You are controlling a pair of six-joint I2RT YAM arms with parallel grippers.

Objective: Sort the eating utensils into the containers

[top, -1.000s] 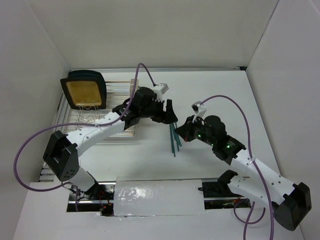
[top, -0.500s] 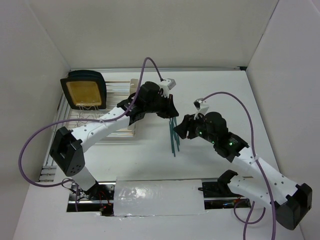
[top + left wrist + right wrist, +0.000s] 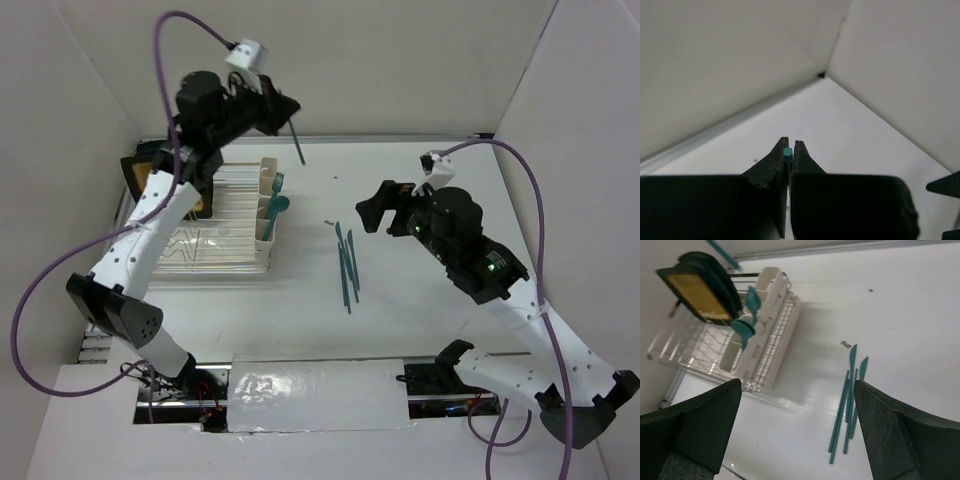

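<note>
Nearby, a wire rack (image 3: pixel 695 347) holds the board (image 3: pixel 699 296) beside the containers (image 3: pixel 774 286).

I see teal-green utensils (image 3: pixel 346 265) on the white table (image 3: pixel 420 330), and one teal utensil (image 3: pixel 298 146) in the black left gripper (image 3: pixel 789 146). The containers (image 3: pixel 266 205) at the left are cream-white. The board (image 3: pixel 692 292) beside them is tan-centred and black-rimmed. The cables (image 3: pixel 543 260) are purple, the arms (image 3: pixel 140 240) white with black joints.
</note>
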